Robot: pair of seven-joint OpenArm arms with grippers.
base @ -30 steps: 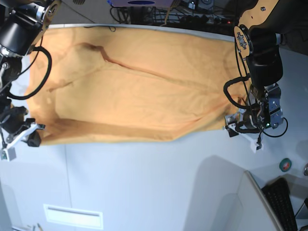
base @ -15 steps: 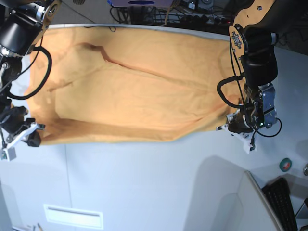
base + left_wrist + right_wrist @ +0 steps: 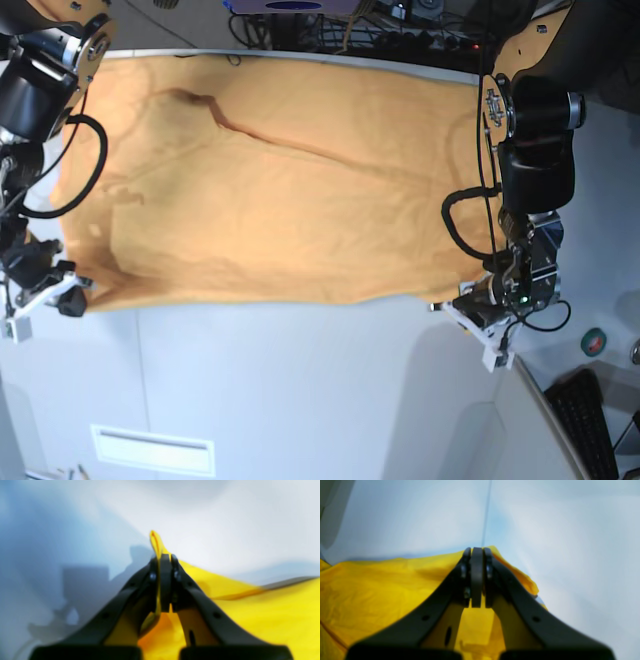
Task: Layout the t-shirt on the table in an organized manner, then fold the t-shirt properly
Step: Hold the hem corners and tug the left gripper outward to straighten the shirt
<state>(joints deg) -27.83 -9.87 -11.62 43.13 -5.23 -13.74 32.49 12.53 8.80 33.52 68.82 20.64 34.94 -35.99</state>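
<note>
The orange-yellow t-shirt (image 3: 280, 190) lies spread across the far half of the white table (image 3: 300, 390), plain side up, with a crease near its upper left. My left gripper (image 3: 452, 305) is at the shirt's near right corner. In the left wrist view it (image 3: 163, 560) is shut on the t-shirt (image 3: 262, 615), and a fold of cloth pokes out past the tips. My right gripper (image 3: 78, 290) is at the near left corner. In the right wrist view it (image 3: 477, 551) is shut on the edge of the t-shirt (image 3: 382, 587).
A green tape roll (image 3: 594, 342) and a black keyboard (image 3: 590, 420) sit at the right edge. A white slotted plate (image 3: 152, 450) lies near the front left. Cables run behind the table's far edge. A thin dark seam (image 3: 486, 512) crosses the table.
My left gripper has shut on the shirt's near right corner and drawn it toward the table's near side. The right gripper moved only a little, and the shirt's near edge now runs straighter.
</note>
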